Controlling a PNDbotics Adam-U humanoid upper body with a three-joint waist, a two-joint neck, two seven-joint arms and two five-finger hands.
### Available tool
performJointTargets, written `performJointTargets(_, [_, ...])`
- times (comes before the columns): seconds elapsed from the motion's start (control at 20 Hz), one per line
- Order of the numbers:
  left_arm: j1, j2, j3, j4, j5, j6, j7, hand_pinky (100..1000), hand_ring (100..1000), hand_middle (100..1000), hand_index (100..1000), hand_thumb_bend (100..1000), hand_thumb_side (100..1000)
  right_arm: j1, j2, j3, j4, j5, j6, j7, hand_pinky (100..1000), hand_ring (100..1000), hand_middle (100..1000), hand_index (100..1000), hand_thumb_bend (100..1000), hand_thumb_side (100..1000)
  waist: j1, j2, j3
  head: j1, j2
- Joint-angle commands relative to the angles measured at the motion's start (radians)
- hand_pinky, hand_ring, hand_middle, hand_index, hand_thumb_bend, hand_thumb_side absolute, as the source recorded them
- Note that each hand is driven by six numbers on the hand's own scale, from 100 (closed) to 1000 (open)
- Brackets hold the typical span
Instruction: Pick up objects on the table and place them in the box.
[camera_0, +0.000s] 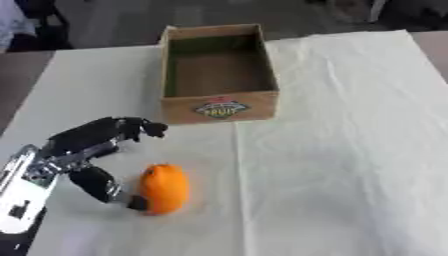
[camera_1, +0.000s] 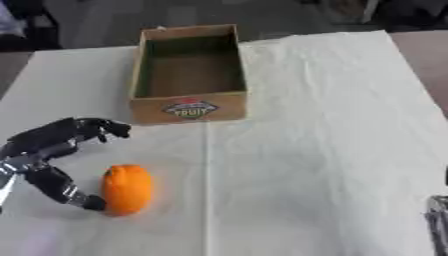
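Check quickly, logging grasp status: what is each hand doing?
Left hand: open, fingers spread beside the orange, not holding it.
Right hand: cannot tell.

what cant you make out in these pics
- Left hand on the orange object: whether the thumb touches it is unclear, blurred.
- Right hand: cut off by the right eye view's edge; absent from the left eye view.

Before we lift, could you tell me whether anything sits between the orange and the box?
Nothing visible does: only bare white cloth lies between the orange and the open box. The left hand is beside the orange.
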Motion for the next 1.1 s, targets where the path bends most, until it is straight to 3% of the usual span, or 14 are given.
performJointTargets(0.05, [-0.010,0.006,-0.003,0.005,-0.006,-0.353,-0.353,645,797,773,973,766,705,-0.004,-0.027,-0.008,-0.020,0.005,0.002,-0.002,860,989,557,752,100,862,0.000,-0.019,-0.001,0.001,0.005])
performJointTargets(0.4, [-0.013,-0.005,-0.004,0.020,-0.040,-0.353,-0.353,648,798,769,956,760,711,-0.004,-0.025,-0.006,-0.020,0.003,0.004,0.001,860,989,557,751,100,862,0.000,-0.020,-0.006,0.003,0.008])
performJointTargets(0.75, [-0.012,-0.008,-0.018,0.007,-0.070,-0.353,-0.353,621,732,634,876,735,709,-0.005,-0.025,-0.005,-0.020,0.001,0.008,0.002,860,990,557,751,100,861,0.002,-0.022,-0.007,0.005,0.010])
performJointTargets(1.1, [-0.010,-0.009,-0.033,0.017,-0.063,-0.353,-0.353,597,699,579,814,705,709,-0.006,-0.026,-0.005,-0.020,0.001,0.007,-0.002,860,990,557,751,100,861,0.002,-0.022,-0.004,0.002,0.016])
